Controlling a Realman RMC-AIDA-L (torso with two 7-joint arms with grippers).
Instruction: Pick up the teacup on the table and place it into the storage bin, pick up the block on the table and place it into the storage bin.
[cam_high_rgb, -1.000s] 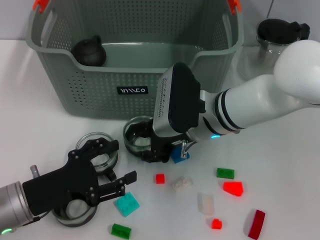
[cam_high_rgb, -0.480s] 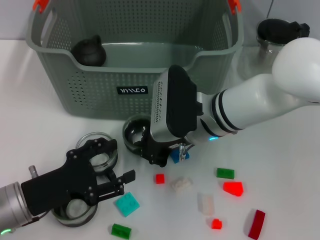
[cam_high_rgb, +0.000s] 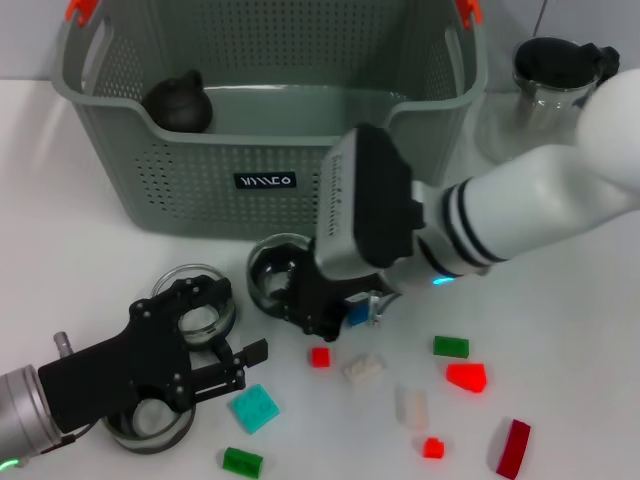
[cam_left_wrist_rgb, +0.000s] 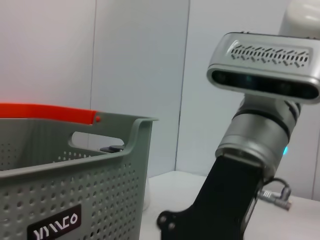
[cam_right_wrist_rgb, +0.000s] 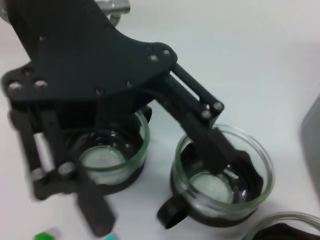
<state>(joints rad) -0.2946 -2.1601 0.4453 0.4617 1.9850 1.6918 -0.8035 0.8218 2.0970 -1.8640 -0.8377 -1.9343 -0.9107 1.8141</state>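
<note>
The grey-green storage bin (cam_high_rgb: 270, 120) stands at the back, with a dark round pot (cam_high_rgb: 178, 102) inside it. Three glass teacups sit in front: one (cam_high_rgb: 272, 268) beside my right gripper (cam_high_rgb: 318, 320), one (cam_high_rgb: 190, 298) under my left gripper's upper finger, one (cam_high_rgb: 150, 425) beneath the left gripper's body. The left gripper (cam_high_rgb: 243, 320) is open; in the right wrist view one of its fingers (cam_right_wrist_rgb: 220, 150) hangs above a teacup (cam_right_wrist_rgb: 222, 182). A blue block (cam_high_rgb: 358, 312) lies right against the right gripper's black fingers.
Several loose blocks lie in front: red (cam_high_rgb: 320, 356), white (cam_high_rgb: 364, 369), teal (cam_high_rgb: 254, 408), green (cam_high_rgb: 451, 347) and others. A glass pitcher with a black lid (cam_high_rgb: 558, 72) stands at the back right. The left wrist view shows the bin's wall (cam_left_wrist_rgb: 75, 195) and the right arm.
The right arm's wrist has shifted slightly right and higher over the blue block. The left gripper has barely moved.
</note>
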